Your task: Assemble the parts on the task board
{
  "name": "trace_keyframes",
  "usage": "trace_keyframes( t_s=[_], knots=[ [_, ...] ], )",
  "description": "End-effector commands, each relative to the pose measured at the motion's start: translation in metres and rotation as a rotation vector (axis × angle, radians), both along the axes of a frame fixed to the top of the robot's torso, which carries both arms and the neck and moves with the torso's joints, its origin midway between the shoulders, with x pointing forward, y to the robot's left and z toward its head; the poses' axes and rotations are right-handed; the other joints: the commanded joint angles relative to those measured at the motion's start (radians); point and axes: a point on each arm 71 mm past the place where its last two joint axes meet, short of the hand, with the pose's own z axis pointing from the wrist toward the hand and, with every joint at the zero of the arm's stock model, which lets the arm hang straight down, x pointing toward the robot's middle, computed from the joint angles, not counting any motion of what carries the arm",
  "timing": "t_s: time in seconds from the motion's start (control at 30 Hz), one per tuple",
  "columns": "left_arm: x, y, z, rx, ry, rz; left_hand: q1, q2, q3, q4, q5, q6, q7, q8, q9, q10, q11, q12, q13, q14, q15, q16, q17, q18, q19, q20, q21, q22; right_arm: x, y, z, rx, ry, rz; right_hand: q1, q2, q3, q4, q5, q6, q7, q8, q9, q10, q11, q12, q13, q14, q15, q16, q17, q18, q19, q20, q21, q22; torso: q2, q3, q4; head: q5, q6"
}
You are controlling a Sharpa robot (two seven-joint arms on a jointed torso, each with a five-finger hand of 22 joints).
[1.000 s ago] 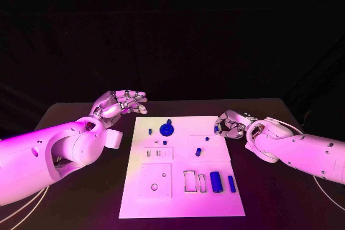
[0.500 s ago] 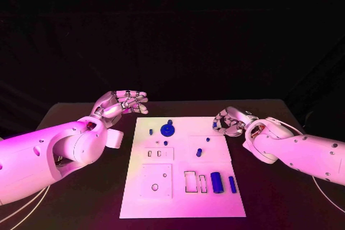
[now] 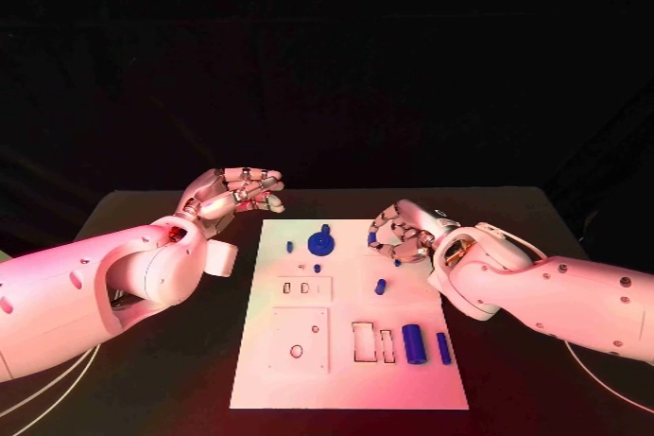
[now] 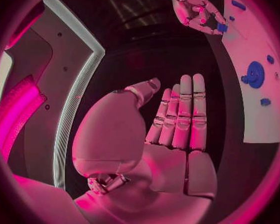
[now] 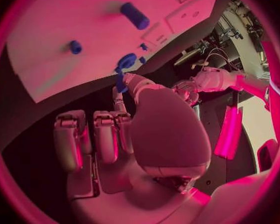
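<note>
board middle bare (image 3: 409, 294) | right hand (image 3: 400, 235) over top edge

Three cameras: one overhead, one behind each wrist.
The head view looks down on the board (image 3: 346, 313); each wrist view sits close behind its own hand, and both share the board's far end.

A black desk (image 3: 163, 360) occupies the foreground, its surface matte and dark. Behind it hangs a black curtain (image 3: 327, 86), falling in soft vertical folds across the full width of the backdrop. Pink to reddish light washes over the scene. Thin pale cables (image 3: 41, 398) trail across the near corner of the desk.
</note>
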Motion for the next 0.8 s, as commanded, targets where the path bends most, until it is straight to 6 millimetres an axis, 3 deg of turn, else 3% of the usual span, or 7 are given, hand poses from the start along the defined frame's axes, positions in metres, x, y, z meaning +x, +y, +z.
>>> trace_keyframes(
  t_s=[0.03,0.47,0.8],
  knots=[
    [0.000,-0.002,0.001,-0.007,-0.007,-0.013,-0.007,0.003,0.008,0.000,-0.004,-0.005,0.000,0.004,0.002,0.006,-0.001,-0.004,0.001,-0.008,-0.001,0.004,0.002,0.007,-0.007,0.002,0.007,0.002,-0.007,0.018,0.003,-0.055,-0.058,0.022,0.005,0.006,0.001,-0.004,0.003,-0.002,0.005,0.004,0.003,0.095,-0.002,0.003,0.250,0.106,0.000,0.005,0.263,-0.007,0.106,-0.002,0.004,0.263,0.001,-0.0004,0.0010,0.004,-0.003],
    [0.000,-0.004,0.001,-0.011,-0.007,-0.021,-0.008,0.002,0.007,0.001,-0.004,-0.005,0.000,0.004,0.002,0.006,-0.001,-0.004,0.001,-0.008,-0.001,0.005,0.003,0.007,-0.008,0.002,0.008,0.003,-0.029,0.076,-0.009,-0.096,-0.075,0.113,0.005,0.007,0.003,-0.006,0.004,-0.001,0.005,0.005,0.003,0.095,-0.002,0.003,0.250,0.106,0.001,0.005,0.263,-0.007,0.106,-0.001,0.004,0.263,0.002,-0.0004,0.0022,0.020,-0.016],
    [-0.001,-0.007,0.001,-0.013,-0.006,-0.028,-0.011,0.002,0.007,0.002,-0.004,-0.005,0.000,0.004,0.002,0.006,-0.001,-0.005,0.001,-0.009,-0.001,0.005,0.004,0.007,-0.010,0.003,0.010,0.004,-0.034,0.098,-0.023,-0.133,-0.037,0.130,0.001,0.005,0.003,-0.007,-0.001,0.000,0.006,0.007,0.004,0.095,-0.001,0.003,0.250,0.106,0.002,0.005,0.263,-0.007,0.106,0.000,0.004,0.263,0.003,0.0005,0.0004,0.028,-0.020]
  ],
)
